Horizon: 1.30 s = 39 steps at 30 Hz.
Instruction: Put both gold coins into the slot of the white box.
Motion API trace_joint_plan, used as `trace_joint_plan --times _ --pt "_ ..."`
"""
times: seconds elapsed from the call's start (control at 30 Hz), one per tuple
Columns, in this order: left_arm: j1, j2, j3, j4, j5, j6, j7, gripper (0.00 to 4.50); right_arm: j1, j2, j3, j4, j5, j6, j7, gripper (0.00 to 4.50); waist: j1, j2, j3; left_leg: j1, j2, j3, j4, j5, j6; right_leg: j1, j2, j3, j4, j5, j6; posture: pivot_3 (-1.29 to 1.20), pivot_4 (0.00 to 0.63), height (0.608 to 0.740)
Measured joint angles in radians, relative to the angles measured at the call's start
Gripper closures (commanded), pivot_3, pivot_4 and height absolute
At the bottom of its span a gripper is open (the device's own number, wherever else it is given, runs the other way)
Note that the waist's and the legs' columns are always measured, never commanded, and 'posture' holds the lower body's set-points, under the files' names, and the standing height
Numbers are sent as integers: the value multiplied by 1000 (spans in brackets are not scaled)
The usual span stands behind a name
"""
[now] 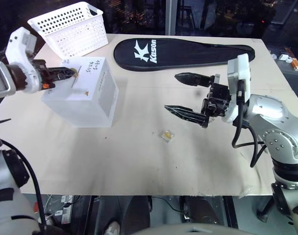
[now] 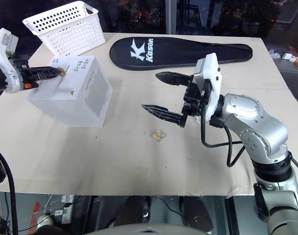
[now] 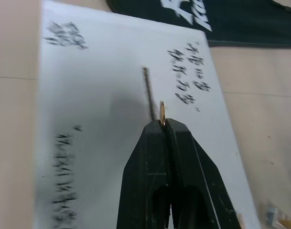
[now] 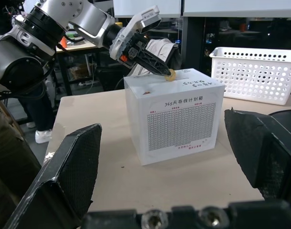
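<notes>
The white box [image 1: 85, 95] stands on the left part of the table, its handwritten face turned up. My left gripper [image 1: 73, 73] reaches over that face, shut on a small gold coin [image 3: 162, 109] held on edge at the fingertips. The coin hovers right beside the near end of the thin dark slot [image 3: 148, 93]; I cannot tell whether it touches the box. The same coin [image 4: 171, 75] shows above the box top in the right wrist view. My right gripper [image 1: 182, 94] hangs open and empty above the table's middle, pointing towards the box and well apart from it.
A small clear block with a yellowish glint [image 1: 165, 135] lies on the table below my right gripper. A white perforated basket [image 1: 73, 27] stands behind the box. A long black racket bag [image 1: 183, 51] lies across the back of the table.
</notes>
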Motion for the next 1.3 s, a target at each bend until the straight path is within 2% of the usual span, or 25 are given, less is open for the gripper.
trace_joint_plan --times 0.3,0.43,0.47,0.5,0.53,0.6,0.7,0.8,0.93,1.0,1.03,1.07,1.1,1.2,1.3 --pt "-23 -23 -15 -21 48 13 12 4500 0 0 -1 -5 0 6 -4 43 -1 0 0 1 0 0 1 0 0 0 0 0 2 0 0 0 150 740" --pt "-8 -28 -11 -57 68 10 23 3209 -3 3 -1 -5 0 6 -4 0 -1 0 0 1 0 0 1 0 0 0 0 0 2 0 0 0 150 740" --pt "0 -28 -5 -69 74 3 23 2532 -5 5 -2 -5 0 6 -4 0 -1 0 0 1 0 0 1 0 0 0 0 0 2 0 0 0 150 740" --pt "2 -28 0 -70 75 1 22 2532 -5 5 -2 -5 0 6 -4 0 -1 0 0 1 0 0 1 0 0 0 0 0 1 0 0 0 150 740" --pt "5 -28 13 -71 75 1 21 1932 -6 6 -3 -5 0 6 -4 0 -1 0 0 1 0 0 1 0 0 0 0 0 1 0 0 0 150 740" --pt "6 -28 46 -74 67 2 4 1168 -7 6 -5 -5 0 6 -7 0 0 0 0 0 0 0 1 0 0 0 0 0 1 0 0 0 150 740" --pt "39 -28 115 -179 -18 -10 -99 1168 -11 10 -6 -5 -3 14 -21 0 1 0 0 -3 0 -1 2 1 -2 -1 -1 -2 0 0 0 0 150 740" --pt "160 -87 229 -487 -183 -107 -252 1168 -9 -5 50 -1 -83 72 -80 0 2 1 0 -6 -1 -2 3 3 -4 -4 -4 -2 0 0 0 0 150 740" --pt "315 -158 231 -665 -268 -185 -341 1168 40 -19 147 23 -182 146 -140 0 3 1 -1 -7 -1 -3 3 3 -4 -4 -3 -3 1 0 0 0 150 740" --pt "440 -178 181 -780 -283 -247 -393 1168 90 8 181 50 -214 196 -183 0 1 1 -1 -9 -1 -4 4 3 -4 -4 -3 -4 1 0 0 0 150 740" --pt "485 -180 153 -824 -298 -265 -419 1132 114 16 201 56 -224 218 -192 534 1 1 -1 -10 -1 -4 4 3 -4 -6 -3 -4 1 0 0 0 150 740" --pt "508 -180 142 -844 -301 -280 -432 625 125 20 211 56 -229 229 -195 765 0 1 -1 -10 -1 -4 4 3 -4 -6 -3 -3 1 0 0 0 150 740" --pt "566 -169 137 -881 -296 -321 -462 335 133 31 228 52 -236 247 -205 813 -4 1 -1 -9 -1 -6 4 3 -4 -6 -2 -2 2 0 0 0 150 740" --pt "744 -118 128 -929 -217 -447 -556 335 151 60 241 43 -247 286 -224 813 -6 1 -1 -8 -1 -8 3 3 -4 -6 -2 -2 2 0 0 0 150 740" --pt "838 -98 126 -922 -164 -550 -633 335 158 88 242 45 -248 326 -234 813 3 2 -1 -10 -1 -9 3 1 -1 -6 -2 -6 1 0 0 0 150 740"
